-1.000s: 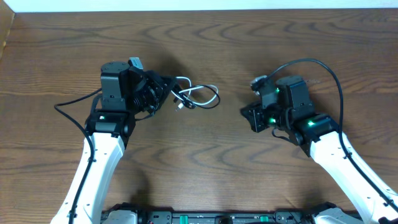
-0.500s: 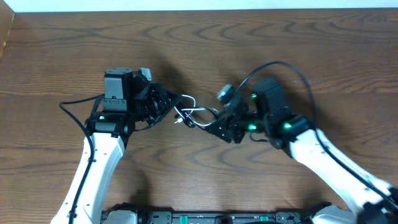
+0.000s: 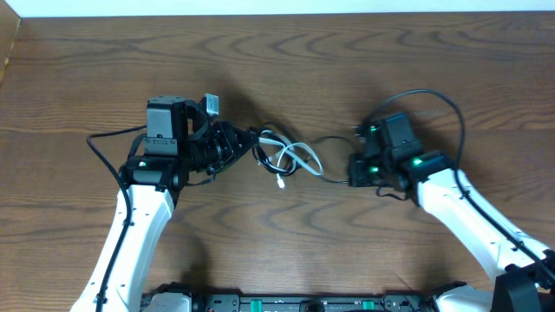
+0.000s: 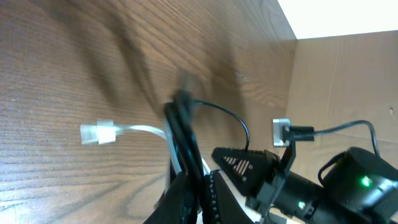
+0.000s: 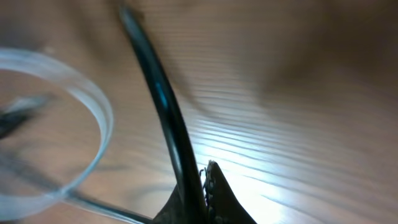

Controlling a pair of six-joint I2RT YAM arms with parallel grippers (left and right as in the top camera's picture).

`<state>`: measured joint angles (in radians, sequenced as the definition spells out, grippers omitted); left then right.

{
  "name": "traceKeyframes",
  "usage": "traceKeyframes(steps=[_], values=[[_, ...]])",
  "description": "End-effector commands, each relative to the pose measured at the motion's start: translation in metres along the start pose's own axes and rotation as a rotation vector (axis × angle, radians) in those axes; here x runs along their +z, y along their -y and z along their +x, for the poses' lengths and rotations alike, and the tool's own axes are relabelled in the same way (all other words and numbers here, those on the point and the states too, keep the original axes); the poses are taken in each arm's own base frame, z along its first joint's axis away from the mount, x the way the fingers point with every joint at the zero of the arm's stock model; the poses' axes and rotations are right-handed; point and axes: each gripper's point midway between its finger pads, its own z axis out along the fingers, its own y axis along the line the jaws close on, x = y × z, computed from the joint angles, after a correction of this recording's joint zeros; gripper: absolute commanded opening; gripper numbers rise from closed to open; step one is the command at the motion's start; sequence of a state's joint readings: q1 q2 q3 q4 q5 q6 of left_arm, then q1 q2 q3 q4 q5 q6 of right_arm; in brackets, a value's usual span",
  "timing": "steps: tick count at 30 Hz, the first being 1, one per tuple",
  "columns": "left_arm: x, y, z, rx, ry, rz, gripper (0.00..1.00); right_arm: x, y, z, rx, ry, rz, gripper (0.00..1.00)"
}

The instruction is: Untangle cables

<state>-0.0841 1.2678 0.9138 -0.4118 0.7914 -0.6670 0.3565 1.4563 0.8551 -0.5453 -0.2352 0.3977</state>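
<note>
In the middle of the frame, above the brown worktop (image 3: 390, 69), two thin cables hang looped together between the two arms. The left hand (image 3: 253, 143) is clenched on the black cable (image 5: 163, 102) at the left edge of the tangle (the white cable (image 4: 99, 132) runs right beside its fingers). The right hand (image 3: 351, 171) pinches the same black cable, to the right of the loops. One small white plug hangs above the wood.

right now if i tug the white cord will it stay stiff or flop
Likely floppy: the white cord hangs in loose curls. Probably light, being so thin. It may snag rather than slide free, since it tangles with the black cord.
</note>
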Motion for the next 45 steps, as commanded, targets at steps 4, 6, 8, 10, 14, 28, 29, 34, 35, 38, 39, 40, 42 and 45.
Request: traceKeyframes(steps=[4,6,8,10,14,28,29,34,35,38,39,40,42,45], values=[[-0.002,0.003,-0.001,0.038,0.005,0.012,0.07,-0.006,0.005,-0.007,-0.075,0.024,0.003,0.02],[-0.001,0.003,-0.003,0.026,0.013,0.010,0.07,-0.016,-0.041,-0.006,-0.288,0.023,-0.251,0.33],[-0.001,0.001,-0.006,-0.015,0.025,0.000,0.07,-0.031,-0.062,-0.012,-0.338,0.050,-0.345,0.56],[0.000,0.001,-0.007,-0.036,0.030,-0.002,0.07,-0.055,-0.088,-0.026,-0.388,0.107,-0.420,0.67],[0.000,0.001,-0.006,-0.029,0.029,-0.001,0.08,-0.079,-0.120,-0.037,-0.439,0.166,-0.469,0.70],[0.064,-0.018,0.057,0.410,-0.182,-0.151,0.07,-0.062,-0.076,-0.060,-0.177,0.227,-0.162,0.70],[0.071,-0.018,0.062,0.422,-0.199,-0.148,0.08,-0.062,-0.071,-0.061,-0.166,0.229,-0.147,0.70],[0.098,-0.035,0.087,0.424,-0.307,-0.186,0.27,-0.064,-0.044,-0.067,-0.085,0.227,-0.087,0.70],[0.102,-0.040,0.090,0.421,-0.320,-0.200,0.55,-0.064,-0.039,-0.068,-0.072,0.227,-0.079,0.71],[0.108,-0.056,0.089,0.403,-0.329,-0.251,0.85,-0.066,-0.024,-0.070,-0.028,0.225,-0.058,0.71],[0.108,-0.061,0.083,0.396,-0.314,-0.270,0.86,-0.067,-0.017,-0.070,-0.004,0.218,-0.046,0.72],[0.106,-0.060,0.079,0.391,-0.305,-0.269,0.86,-0.067,-0.014,-0.069,0.004,0.214,-0.040,0.73],[0.100,-0.057,0.071,0.378,-0.291,-0.274,0.86,-0.067,-0.012,-0.068,0.009,0.208,-0.035,0.74],[0.086,-0.045,0.058,0.368,-0.263,-0.275,0.86,-0.066,-0.011,-0.067,0.010,0.204,-0.034,0.75]])
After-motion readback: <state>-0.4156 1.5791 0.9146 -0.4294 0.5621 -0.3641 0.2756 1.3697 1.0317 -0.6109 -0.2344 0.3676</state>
